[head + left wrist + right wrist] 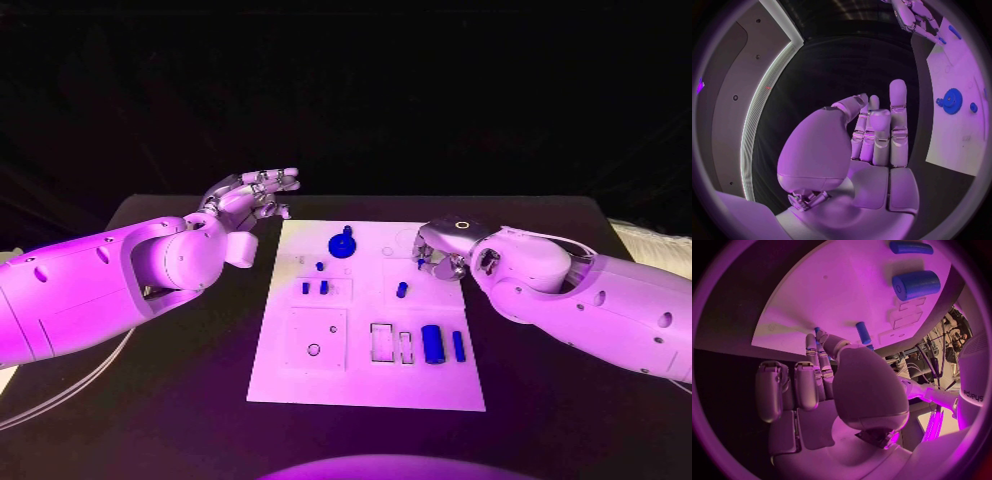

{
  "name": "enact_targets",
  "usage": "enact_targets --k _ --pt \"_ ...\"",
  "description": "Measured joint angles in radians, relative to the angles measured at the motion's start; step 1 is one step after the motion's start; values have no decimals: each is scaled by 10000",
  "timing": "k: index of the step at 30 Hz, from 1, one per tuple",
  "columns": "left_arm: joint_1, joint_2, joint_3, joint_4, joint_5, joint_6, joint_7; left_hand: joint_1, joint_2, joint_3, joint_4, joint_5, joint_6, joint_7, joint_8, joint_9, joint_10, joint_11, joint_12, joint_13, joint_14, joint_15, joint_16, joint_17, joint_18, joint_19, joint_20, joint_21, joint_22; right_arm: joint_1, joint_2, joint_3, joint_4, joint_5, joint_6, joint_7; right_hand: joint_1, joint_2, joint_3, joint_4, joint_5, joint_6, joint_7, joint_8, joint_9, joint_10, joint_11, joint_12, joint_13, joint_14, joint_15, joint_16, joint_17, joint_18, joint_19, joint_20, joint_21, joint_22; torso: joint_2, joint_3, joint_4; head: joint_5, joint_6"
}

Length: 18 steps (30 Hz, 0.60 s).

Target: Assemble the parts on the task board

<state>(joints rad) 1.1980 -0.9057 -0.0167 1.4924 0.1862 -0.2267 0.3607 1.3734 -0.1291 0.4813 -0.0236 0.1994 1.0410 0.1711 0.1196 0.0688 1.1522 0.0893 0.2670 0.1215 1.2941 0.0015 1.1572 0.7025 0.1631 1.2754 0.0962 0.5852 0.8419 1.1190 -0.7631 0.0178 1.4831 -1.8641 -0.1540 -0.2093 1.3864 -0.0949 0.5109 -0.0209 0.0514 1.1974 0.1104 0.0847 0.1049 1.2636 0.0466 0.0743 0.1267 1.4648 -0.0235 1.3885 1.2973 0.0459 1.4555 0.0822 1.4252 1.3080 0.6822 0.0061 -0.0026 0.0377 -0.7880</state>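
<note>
The white task board (361,375) lies in the middle of the black table. On it are a blue gear (342,244), three small blue pegs (313,287) at the left, a lone peg (402,290), a thick blue cylinder (431,344) and a thin rod (459,346). My left hand (253,195) is raised off the board's far left corner, fingers apart, holding nothing. My right hand (440,250) reaches down over the board's far right part. Its thumb and a finger pinch a small blue peg (817,331). Beside them lies the lone peg (862,333).
Rectangular recesses (392,342) and a square plate with holes (317,338) mark the board's near half. Black table (173,400) surrounds the board on all sides. In the left wrist view the gear (950,100) and the board (961,135) lie beyond my upright left hand (873,135).
</note>
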Motion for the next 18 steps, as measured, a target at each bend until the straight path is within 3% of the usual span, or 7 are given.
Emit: enact_targets --k 11,18 --pt "-8 17 -3 -53 -23 12 -46 0 0 0 0 0 -69 1 0 -3 -70 -2 42 9 0 0 -71 -290 0 0 0 -44 -44 112 -283 157 376 91 -328 -16 -25 -27 -1 0 -19 16 15 -1 -1 0 1 0 -2 0 0 0 13 -1 36 -35 39 -2 4 0 -3 4 12" --pt "-11 18 -5 -73 -28 15 -64 0 0 -28 -28 0 -106 36 0 -9 -106 35 42 8 0 0 -72 -329 1 0 0 -44 -43 130 -540 248 1286 281 -449 -15 -25 -27 -2 0 -32 15 15 -5 -14 0 2 0 -14 0 1 0 26 0 36 -35 39 -2 8 -6 -6 35 4"
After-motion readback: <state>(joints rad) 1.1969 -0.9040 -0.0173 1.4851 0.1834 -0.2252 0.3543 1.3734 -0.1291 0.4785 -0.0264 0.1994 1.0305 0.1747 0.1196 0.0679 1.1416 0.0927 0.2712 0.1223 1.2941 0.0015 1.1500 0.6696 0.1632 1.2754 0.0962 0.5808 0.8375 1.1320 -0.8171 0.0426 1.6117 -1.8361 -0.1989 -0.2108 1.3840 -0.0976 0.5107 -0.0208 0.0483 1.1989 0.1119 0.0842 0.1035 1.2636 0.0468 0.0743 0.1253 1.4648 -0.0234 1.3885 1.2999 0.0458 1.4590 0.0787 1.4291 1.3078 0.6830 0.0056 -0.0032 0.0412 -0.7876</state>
